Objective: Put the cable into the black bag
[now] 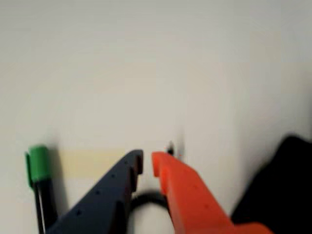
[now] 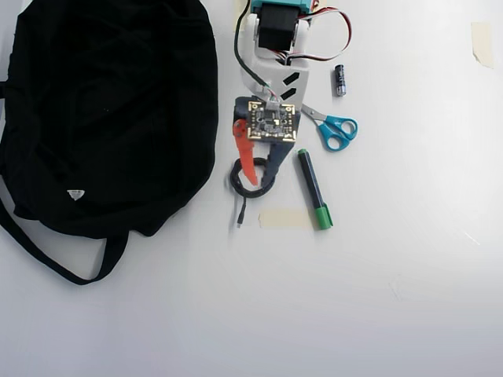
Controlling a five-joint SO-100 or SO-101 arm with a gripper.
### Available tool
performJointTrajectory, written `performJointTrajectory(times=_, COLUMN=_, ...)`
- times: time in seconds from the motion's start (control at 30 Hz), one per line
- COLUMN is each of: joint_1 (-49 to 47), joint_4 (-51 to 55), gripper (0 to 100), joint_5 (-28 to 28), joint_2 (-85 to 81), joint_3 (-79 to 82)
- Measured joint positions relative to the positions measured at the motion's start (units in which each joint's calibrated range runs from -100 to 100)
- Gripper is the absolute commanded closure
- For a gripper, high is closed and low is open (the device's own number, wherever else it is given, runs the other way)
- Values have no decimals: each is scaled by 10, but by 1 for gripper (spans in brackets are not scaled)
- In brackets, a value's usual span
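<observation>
My claw sits high over the cable, its orange finger and dark blue finger set above the coil with a narrow gap at the tips; the jaws stand nearly together, but they do not pinch the cord. In the wrist view a black arc of cable shows between the fingers.

Landmark: the cable. Its tail runs down from the coil to a small plug end, just left of a strip of tape. The black bag lies just left of the coil, its edge near but apart. A green-capped marker lies just right, scissors up-right, a small battery beyond those. Below the cable the table is bare and wide.

Count: one cable, one bag, one marker, one pair of scissors, one battery.
</observation>
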Motion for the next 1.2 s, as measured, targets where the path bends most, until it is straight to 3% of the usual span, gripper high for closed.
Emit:
performJointTrajectory(times=0.17, joint_1=12, joint_4=61, gripper=97, joint_5=0, joint_2=-1, joint_3=17)
performJointTrajectory(times=0.57, joint_1=26, joint_4=66, gripper=97, joint_5=0, joint_2=0, joint_3=116)
performJointTrajectory(times=0.77, joint_1=30, joint_4=66, gripper=90, joint_5=0, joint_2=0, joint_3=129)
performJointTrajectory(times=1.03, joint_1=26, joint_4=66, gripper=89, joint_5=0, joint_2=0, joint_3=153)
performJointTrajectory(times=1.2, joint_1=26, joint_4=66, gripper=79, joint_5=0, joint_2=0, joint_3=154)
